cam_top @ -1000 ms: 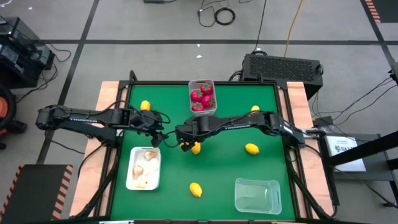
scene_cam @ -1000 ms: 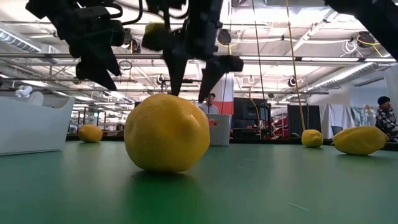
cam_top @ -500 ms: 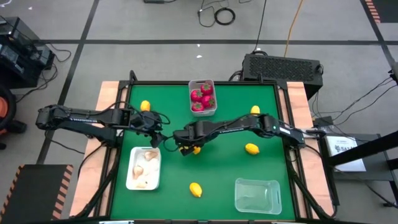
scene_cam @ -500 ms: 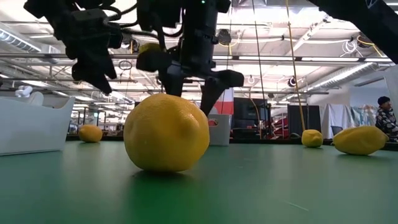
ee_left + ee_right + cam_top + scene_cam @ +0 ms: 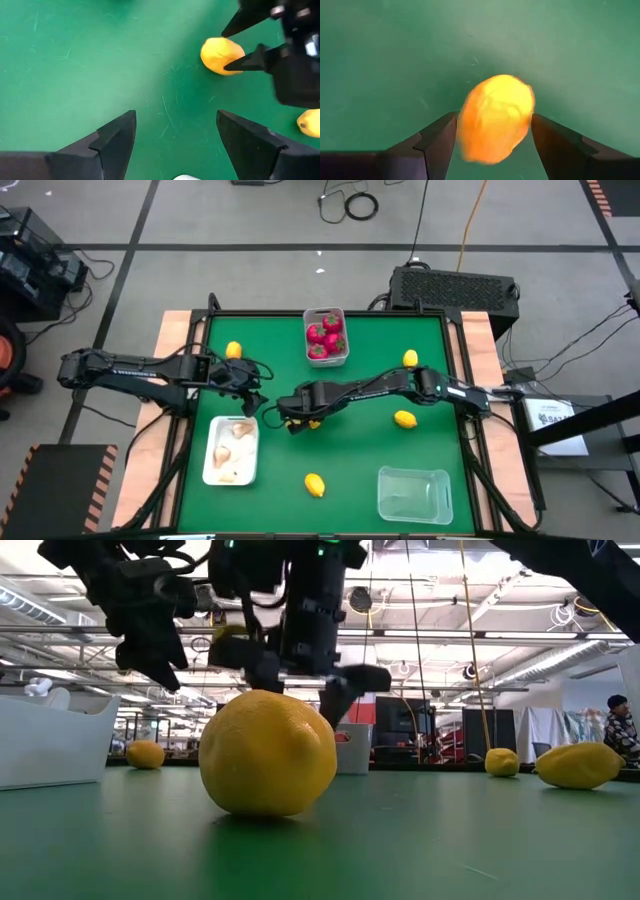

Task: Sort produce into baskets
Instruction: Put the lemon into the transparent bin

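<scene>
A yellow lemon lies on the green table near its middle. My right gripper hangs over it, open and pointing down, with one finger close on either side of the lemon. I see no plain touch. My left gripper waits open above bare table left of it, beside the white tray of garlic bulbs. The grey-white bin at the far edge holds red pieces. The clear tub stands at the near right.
Other lemons lie at the far left, the far right, the right of middle and near the front edge. The last one fills the low view's foreground. People stand in the room behind.
My right gripper has come down over the lemon and a little toward the table's near edge, rolling slightly, its fingers no wider or narrower. The lemon has stayed where it lay.
</scene>
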`<state>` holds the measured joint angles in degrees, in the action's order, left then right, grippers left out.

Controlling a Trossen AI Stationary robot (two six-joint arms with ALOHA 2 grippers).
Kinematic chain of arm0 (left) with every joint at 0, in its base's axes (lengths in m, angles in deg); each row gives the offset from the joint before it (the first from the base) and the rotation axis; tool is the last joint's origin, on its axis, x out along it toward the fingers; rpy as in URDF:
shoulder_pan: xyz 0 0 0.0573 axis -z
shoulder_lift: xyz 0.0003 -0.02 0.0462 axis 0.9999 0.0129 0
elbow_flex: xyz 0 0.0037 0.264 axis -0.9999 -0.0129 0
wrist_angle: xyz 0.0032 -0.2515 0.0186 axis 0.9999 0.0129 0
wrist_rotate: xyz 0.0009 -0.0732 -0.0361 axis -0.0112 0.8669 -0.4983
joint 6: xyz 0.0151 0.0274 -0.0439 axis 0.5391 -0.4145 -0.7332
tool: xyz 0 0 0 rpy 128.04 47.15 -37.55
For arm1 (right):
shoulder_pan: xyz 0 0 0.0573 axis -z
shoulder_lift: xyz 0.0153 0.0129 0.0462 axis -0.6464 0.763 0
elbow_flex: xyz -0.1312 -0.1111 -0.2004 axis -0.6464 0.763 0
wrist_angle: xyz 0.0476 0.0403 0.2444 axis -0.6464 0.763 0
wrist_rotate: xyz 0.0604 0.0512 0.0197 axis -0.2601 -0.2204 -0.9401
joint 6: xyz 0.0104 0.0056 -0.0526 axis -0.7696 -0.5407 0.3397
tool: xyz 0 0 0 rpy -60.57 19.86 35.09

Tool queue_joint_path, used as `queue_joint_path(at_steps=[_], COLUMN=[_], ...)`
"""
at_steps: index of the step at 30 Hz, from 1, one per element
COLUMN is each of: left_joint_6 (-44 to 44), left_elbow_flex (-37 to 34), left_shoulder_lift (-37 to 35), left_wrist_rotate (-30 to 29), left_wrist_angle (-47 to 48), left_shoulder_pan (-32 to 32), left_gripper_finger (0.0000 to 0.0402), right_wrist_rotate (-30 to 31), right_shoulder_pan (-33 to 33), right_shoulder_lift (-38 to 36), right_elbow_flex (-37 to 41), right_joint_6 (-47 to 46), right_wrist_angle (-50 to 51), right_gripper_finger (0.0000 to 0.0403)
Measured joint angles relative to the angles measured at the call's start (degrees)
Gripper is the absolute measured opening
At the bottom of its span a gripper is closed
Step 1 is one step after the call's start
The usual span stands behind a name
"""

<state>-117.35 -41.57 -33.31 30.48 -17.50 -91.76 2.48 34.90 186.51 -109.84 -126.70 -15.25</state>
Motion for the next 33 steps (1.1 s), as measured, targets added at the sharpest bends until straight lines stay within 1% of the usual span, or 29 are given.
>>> queue_joint_path(at_steps=[3,10,17,20,23,26,28,31,33], left_joint_6=[0.0,0.0,1.1,1.1,1.1,1.1,1.1,1.0,1.0], left_elbow_flex=[0.0,0.0,0.0,0.0,0.0,0.0,0.0,0.0,0.0], left_shoulder_lift=[0.0,0.0,0.0,0.0,0.0,0.0,0.0,0.0,0.0], left_wrist_rotate=[0.0,0.0,-0.7,-1.5,-1.7,-1.7,-1.8,-1.8,-1.8], left_wrist_angle=[0.0,0.3,0.4,0.4,0.4,0.4,0.4,0.4,0.4], left_shoulder_pan=[0.0,0.0,0.0,0.0,0.0,0.0,0.0,0.0,0.0], left_gripper_finger=[0.0283,0.0283,0.0283,0.0283,0.0283,0.0283,0.0283,0.0283,0.0283], right_wrist_rotate=[0.0,-0.3,-0.5,-0.5,-1.4,-2.6,-3.9,-5.9,-5.8], right_shoulder_pan=[-0.1,-1.0,-1.4,-1.3,-0.8,-0.5,-0.4,-0.9,-2.0], right_shoulder_lift=[1.8,4.7,5.7,5.2,4.3,2.8,0.9,-2.8,-5.1], right_elbow_flex=[0.0,0.0,-0.3,-0.2,0.0,0.2,0.3,0.1,0.1], right_joint_6=[-1.4,-1.5,1.7,3.7,5.3,7.6,9.3,12.5,14.3], right_wrist_angle=[0.1,-0.8,-0.8,-0.8,-0.5,1.7,4.0,10.8,16.6], right_gripper_finger=[0.0247,0.0247,0.0245,0.0229,0.0201,0.0176,0.0167,0.0171,0.0180])
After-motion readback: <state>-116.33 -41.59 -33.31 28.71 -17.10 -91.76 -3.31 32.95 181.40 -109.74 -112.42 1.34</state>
